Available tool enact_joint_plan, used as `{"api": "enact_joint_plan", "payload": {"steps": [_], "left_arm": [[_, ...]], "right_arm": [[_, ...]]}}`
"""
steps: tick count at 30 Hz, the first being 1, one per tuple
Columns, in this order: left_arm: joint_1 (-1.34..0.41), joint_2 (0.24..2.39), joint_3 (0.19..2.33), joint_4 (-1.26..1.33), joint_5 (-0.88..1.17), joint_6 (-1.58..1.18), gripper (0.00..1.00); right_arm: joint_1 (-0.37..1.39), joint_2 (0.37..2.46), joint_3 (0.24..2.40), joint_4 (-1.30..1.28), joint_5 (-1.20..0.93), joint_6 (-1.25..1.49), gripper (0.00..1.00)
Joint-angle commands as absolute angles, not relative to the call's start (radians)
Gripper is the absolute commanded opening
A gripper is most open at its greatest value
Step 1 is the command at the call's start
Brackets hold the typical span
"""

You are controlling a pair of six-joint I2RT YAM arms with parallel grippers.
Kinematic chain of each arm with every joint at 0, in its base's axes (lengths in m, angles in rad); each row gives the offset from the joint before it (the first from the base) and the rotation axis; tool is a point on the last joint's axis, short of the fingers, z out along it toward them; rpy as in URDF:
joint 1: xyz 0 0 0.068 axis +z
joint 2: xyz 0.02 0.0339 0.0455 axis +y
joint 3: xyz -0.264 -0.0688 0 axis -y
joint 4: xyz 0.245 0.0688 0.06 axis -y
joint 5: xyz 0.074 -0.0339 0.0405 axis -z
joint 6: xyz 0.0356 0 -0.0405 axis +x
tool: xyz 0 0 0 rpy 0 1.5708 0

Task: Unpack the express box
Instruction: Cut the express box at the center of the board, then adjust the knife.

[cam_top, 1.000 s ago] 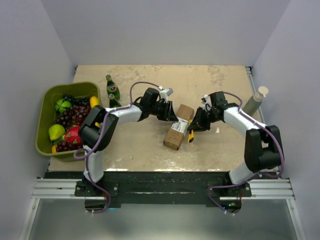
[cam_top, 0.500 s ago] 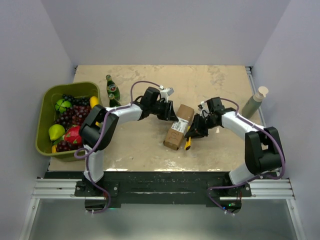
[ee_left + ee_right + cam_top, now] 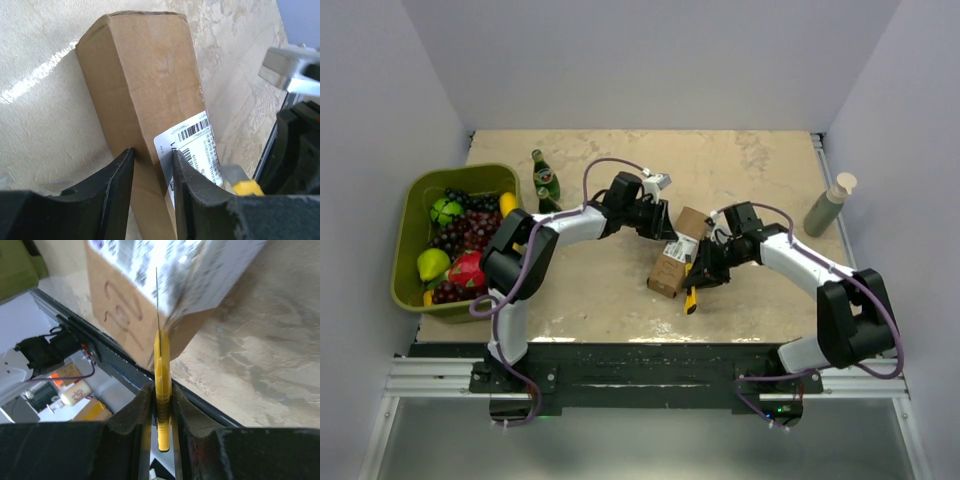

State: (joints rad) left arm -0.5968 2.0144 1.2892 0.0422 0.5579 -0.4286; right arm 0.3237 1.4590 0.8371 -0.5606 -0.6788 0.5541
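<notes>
The express box (image 3: 672, 264), a brown carton with a white label, lies mid-table, slanting from far right to near left. My left gripper (image 3: 663, 231) is shut on its middle; in the left wrist view the fingers (image 3: 116, 194) clamp the carton's (image 3: 142, 75) upper edge beside the label (image 3: 194, 142). My right gripper (image 3: 705, 266) is shut on the yellow utility knife (image 3: 692, 296) at the box's right side. In the right wrist view the knife (image 3: 161, 375) stands edge-on between the fingers, its thin blade running up against the box (image 3: 125, 305).
A green bin (image 3: 412, 205) of fruit sits at the left. Two green bottles (image 3: 545, 182) stand beside it. A grey-green bottle (image 3: 827, 205) stands at the right wall. The black front rail (image 3: 640, 355) borders the table's near edge.
My right gripper has moved left and nearer with the knife, sliding along the box's right side toward its near end. The left gripper has stayed on the box.
</notes>
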Motion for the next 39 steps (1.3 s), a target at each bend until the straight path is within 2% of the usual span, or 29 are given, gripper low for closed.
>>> {"api": "enact_joint_plan", "payload": {"steps": [1,5,6,8,9,13,18,20,24,30,34,39], "left_arm": [[-0.583,2.105,1.273,-0.063,0.321,-0.31,0.25],[-0.568,2.074,1.273,-0.058,0.31,-0.314,0.27],[-0.565,2.065,1.273,-0.058,0.308,-0.311,0.27],[-0.563,2.022,1.273,-0.064,0.273,-0.301,0.35],[-0.564,1.999,1.269,-0.061,0.264,-0.301,0.49],[-0.552,1.838,1.276,-0.04,0.288,-0.212,0.64],[-0.459,1.704,1.279,0.049,0.743,-0.043,0.71],[-0.425,1.646,1.29,0.069,0.944,0.063,0.72],[-0.425,1.643,1.458,-0.077,1.066,0.242,0.76],[-0.425,1.752,1.58,0.196,1.158,-0.127,0.75],[-0.426,1.822,1.589,0.432,1.187,-0.384,0.71],[-0.436,1.85,1.635,0.402,1.172,-0.347,0.71]], "right_arm": [[0.35,1.398,0.882,-0.64,-0.733,0.474,0.0],[0.328,1.361,1.001,-0.762,-0.7,0.376,0.0],[0.316,1.361,1.085,-0.781,-0.671,0.335,0.0],[0.259,1.38,1.164,-0.801,-0.629,0.305,0.0],[0.23,1.406,1.23,-0.796,-0.618,0.282,0.0],[0.08,1.488,1.345,-0.697,-0.783,0.19,0.0],[0.064,1.526,1.503,-0.66,-0.962,-0.056,0.0],[0.071,1.545,1.528,-0.693,-0.956,-0.122,0.0],[0.086,1.571,1.592,-0.706,-0.968,-0.232,0.0],[0.19,1.649,1.758,-0.825,-0.997,-0.402,0.0],[0.228,1.69,1.81,-0.842,-0.991,-0.39,0.0],[0.248,1.687,1.793,-0.81,-0.976,-0.37,0.0]]}}
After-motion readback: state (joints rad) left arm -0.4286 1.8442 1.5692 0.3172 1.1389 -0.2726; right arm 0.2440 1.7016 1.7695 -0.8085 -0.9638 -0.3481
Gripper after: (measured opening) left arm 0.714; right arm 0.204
